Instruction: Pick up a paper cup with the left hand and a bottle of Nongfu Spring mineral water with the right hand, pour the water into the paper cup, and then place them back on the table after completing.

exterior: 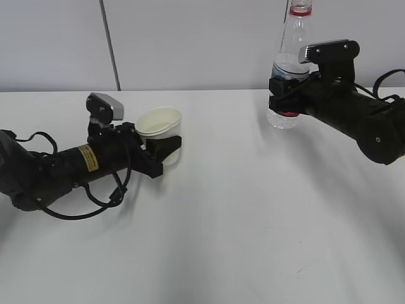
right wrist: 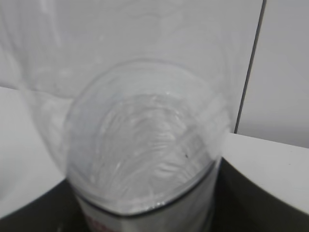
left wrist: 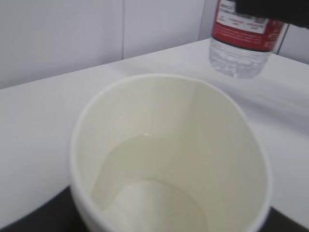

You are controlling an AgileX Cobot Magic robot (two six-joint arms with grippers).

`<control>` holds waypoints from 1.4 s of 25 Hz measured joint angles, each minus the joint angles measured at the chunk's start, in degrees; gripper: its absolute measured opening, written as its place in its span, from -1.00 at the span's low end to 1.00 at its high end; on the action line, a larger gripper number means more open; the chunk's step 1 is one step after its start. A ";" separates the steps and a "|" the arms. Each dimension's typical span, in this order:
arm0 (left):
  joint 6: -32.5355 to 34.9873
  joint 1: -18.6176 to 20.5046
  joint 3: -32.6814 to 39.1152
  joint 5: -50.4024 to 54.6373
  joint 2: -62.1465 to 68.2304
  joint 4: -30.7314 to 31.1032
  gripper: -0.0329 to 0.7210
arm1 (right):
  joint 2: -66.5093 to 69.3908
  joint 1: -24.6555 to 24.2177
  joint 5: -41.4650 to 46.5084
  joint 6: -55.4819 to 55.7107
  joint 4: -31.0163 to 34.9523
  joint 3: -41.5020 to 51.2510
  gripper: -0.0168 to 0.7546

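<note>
On the table (exterior: 209, 240), the left hand (exterior: 166, 149) grips the cup (exterior: 159, 123) low on its wall, its jaws plainly visible around it. Water (left wrist: 145, 186) lies shallow inside. The right hand (exterior: 286, 95) clamps the bottle (exterior: 292, 47) upright at the far edge, its cap cut off by the frame. Wide bare tabletop lies between them and toward the front.

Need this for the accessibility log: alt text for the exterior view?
Two black robot arms on a white table: the left hand grips a white paper cup, the right hand holds a clear water bottle upright, its base well above the table.
</note>
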 joint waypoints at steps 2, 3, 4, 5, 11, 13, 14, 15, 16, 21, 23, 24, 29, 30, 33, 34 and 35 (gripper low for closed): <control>0.00 1.87 0.00 0.12 0.00 -0.01 0.12 | 0.00 0.00 0.00 0.00 0.00 0.00 0.06; 0.00 2.84 0.00 0.36 0.00 -0.06 0.12 | 0.00 0.00 0.00 0.29 0.00 0.00 0.06; 0.00 3.58 0.00 0.65 0.00 -0.06 0.12 | 0.00 0.00 0.00 0.47 0.00 0.00 0.06; 0.00 4.45 0.00 1.03 0.00 -0.12 0.12 | 0.00 0.00 0.00 0.72 0.00 0.00 0.06; 0.00 7.92 0.00 4.13 0.00 -0.22 0.12 | 0.00 0.00 0.00 1.09 0.00 0.00 0.06; 0.00 8.62 0.00 4.54 0.00 -0.28 0.12 | 0.00 0.00 0.00 1.12 0.00 0.00 0.06; 0.00 8.94 0.00 4.91 0.00 -0.54 0.12 | 0.00 0.00 0.00 1.12 0.00 0.00 0.06; 0.33 9.15 0.00 5.34 0.00 -0.98 0.12 | 0.00 0.00 0.00 1.12 0.00 0.00 0.06; 0.89 9.24 0.00 5.79 0.00 -1.64 0.12 | 0.00 0.00 0.00 1.22 0.00 0.00 0.06; 4.12 9.41 0.00 6.88 0.00 -4.58 0.12 | 0.00 0.00 0.00 1.22 -0.11 0.00 0.05; 5.11 9.41 0.00 6.88 0.14 -6.07 0.12 | 0.00 0.00 0.00 1.22 -0.11 0.00 0.05; 5.61 9.41 0.00 6.88 0.42 -7.00 0.12 | 0.00 0.00 0.00 1.22 -0.11 0.00 0.05; 6.50 9.46 -0.11 4.98 1.85 -8.81 0.12 | 0.00 0.00 0.00 1.32 -0.22 0.00 0.05; 6.56 9.46 -0.13 4.71 2.04 -8.94 0.12 | 0.00 0.00 0.00 1.32 -0.22 0.00 0.05; 6.68 9.46 -0.28 4.54 2.16 -9.07 0.12 | 0.00 0.00 0.00 1.32 -0.22 0.00 0.05; 6.68 9.46 -0.28 4.54 2.16 -9.22 0.12 | 0.00 0.00 0.00 1.32 -0.22 0.00 0.05; 6.68 9.46 -0.28 4.54 2.16 -9.43 0.12 | 0.00 0.00 0.00 1.32 -0.22 0.00 0.05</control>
